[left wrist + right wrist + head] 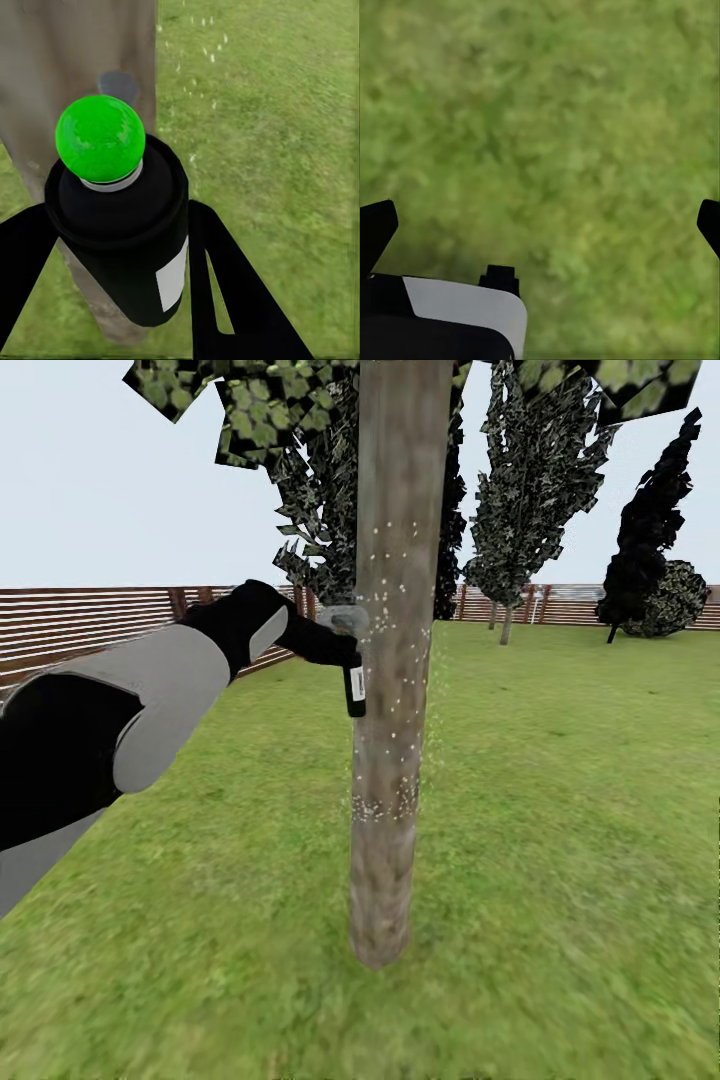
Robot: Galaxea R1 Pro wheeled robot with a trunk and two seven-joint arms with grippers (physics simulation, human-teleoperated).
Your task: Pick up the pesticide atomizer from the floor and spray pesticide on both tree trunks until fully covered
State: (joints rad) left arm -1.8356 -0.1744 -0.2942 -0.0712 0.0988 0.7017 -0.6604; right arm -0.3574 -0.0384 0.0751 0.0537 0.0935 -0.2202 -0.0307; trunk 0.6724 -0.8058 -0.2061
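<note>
The pesticide atomizer (pixel 355 691), a small black bottle with a white label, hangs beside the near tree trunk (pixel 395 560) at mid height. My left gripper (pixel 343 648) is shut on it. In the left wrist view the atomizer (pixel 120 240) sits between the two black fingers (pixel 225 292), its top glows green, and the trunk (pixel 45 75) stands just behind it. White spray specks (pixel 385 805) dot the bark and float in the air. My right gripper (pixel 540 225) is open above bare grass.
Green lawn (pixel 580 810) stretches all around the trunk. A brown slat fence (pixel 80 620) runs along the back. Dark cone-shaped trees (pixel 530 490) stand behind the trunk, and another dark tree (pixel 650 530) stands at the far right.
</note>
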